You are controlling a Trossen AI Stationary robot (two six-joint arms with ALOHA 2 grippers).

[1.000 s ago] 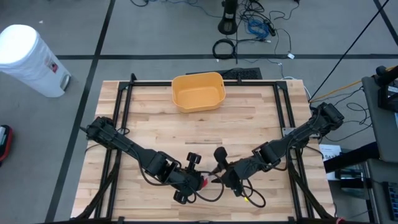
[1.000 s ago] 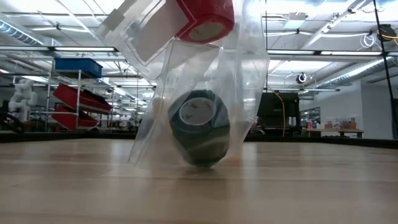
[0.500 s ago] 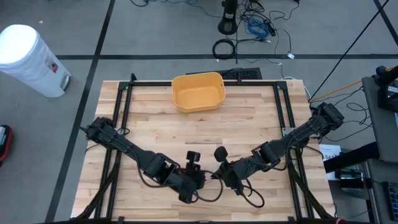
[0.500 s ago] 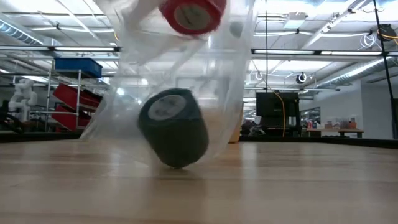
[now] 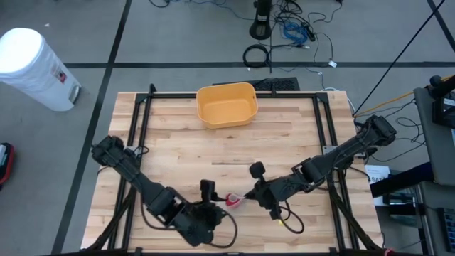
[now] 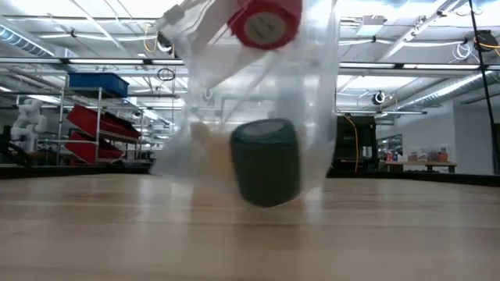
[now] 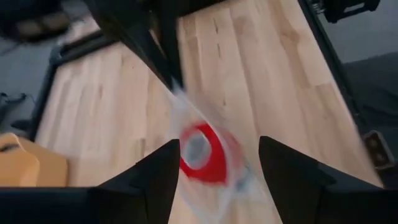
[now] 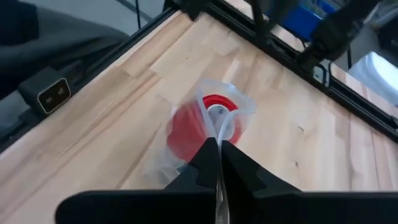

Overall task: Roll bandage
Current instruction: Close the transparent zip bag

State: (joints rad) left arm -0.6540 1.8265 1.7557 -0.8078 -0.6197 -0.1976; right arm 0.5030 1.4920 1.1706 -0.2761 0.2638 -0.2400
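Bandage rolls, two of them, sit inside a clear plastic bag (image 6: pixel 258 117) hanging over the near middle of the wooden table (image 5: pixel 284 135). The red roll (image 6: pixel 266 22) rides up high in the bag, and the dark green roll (image 6: pixel 266 161) sits at the bottom, looking like it's just about on the tabletop in the low view, though I can't say for sure it's touching. From above you mostly catch a spot of red and a bit of crinkly plastic between the two arms.

The right gripper (image 8: pixel 217 155) has its fingers pinched tight on the top edge of the bag, with the red roll dangling just below it in the right wrist view. So the bag hangs from that one pinch.

The left gripper (image 7: pixel 217 168) sits just beside the bag, toward the near edge of the table, with its fingers (image 7: pixel 155 180) spread apart and nothing between them. In the left wrist view the red roll shows beyond the gap between the fingers, blurred, and the pinched strip of plastic runs up from it to the other arm.

At the far side of the table, well apart from all this, sits a yellow bin (image 5: pixel 226 104). Off the table's far left corner, a white cylinder-shaped container (image 5: pixel 32 67) stands on the floor.
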